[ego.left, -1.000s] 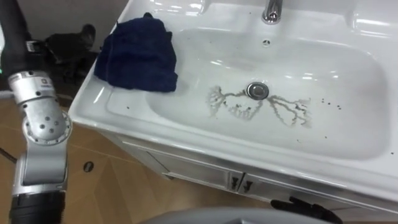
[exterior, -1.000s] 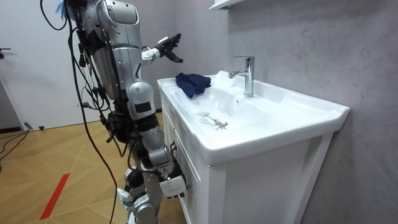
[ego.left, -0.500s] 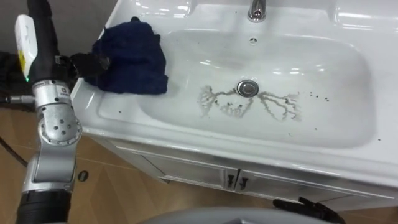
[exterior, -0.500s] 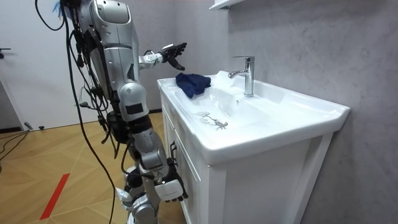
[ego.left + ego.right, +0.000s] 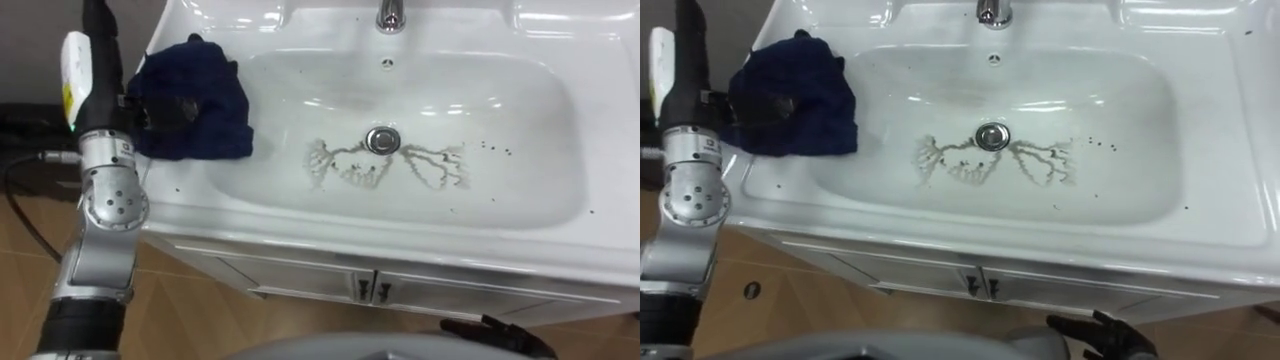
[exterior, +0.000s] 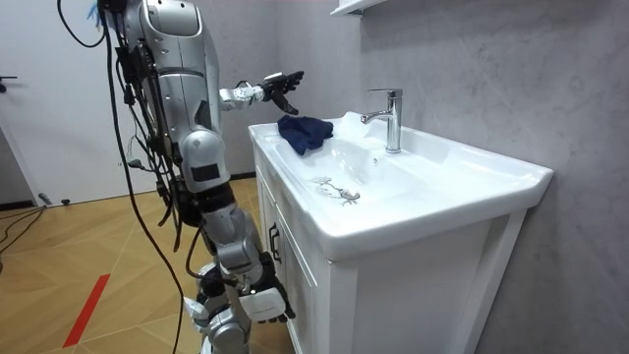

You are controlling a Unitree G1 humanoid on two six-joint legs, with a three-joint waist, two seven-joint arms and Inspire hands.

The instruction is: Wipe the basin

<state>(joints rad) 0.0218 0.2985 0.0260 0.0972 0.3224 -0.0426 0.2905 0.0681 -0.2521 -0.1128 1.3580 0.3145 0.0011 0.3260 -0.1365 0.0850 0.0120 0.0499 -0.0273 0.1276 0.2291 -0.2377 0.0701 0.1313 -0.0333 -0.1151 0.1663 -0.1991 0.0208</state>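
Observation:
A crumpled dark blue cloth (image 5: 200, 95) lies on the white basin's (image 5: 300, 215) left rim, also seen as the cloth (image 6: 304, 132) in the room view. My left hand (image 5: 160, 108) hovers just above the cloth's left part with straight, spread fingers, holding nothing; the room view shows this left hand (image 6: 278, 86) a little above the cloth. Grey-brown dirt streaks (image 5: 385, 168) branch out round the drain (image 5: 381, 139) in the bowl. Dark specks (image 5: 490, 148) dot the bowl's right side. My right hand (image 5: 1102, 334) hangs low before the cabinet, fingers relaxed.
A chrome tap (image 5: 388, 14) stands at the basin's back edge. White cabinet doors (image 5: 365, 288) with small handles sit below the basin. Wooden floor (image 5: 190, 320) lies to the left. I stand in front of the basin's middle, with a grey wall (image 6: 491, 69) behind it.
My left hand has reached forward from beside the basin to over the blue cloth. The eye view has shifted, so the basin sits further left and higher.

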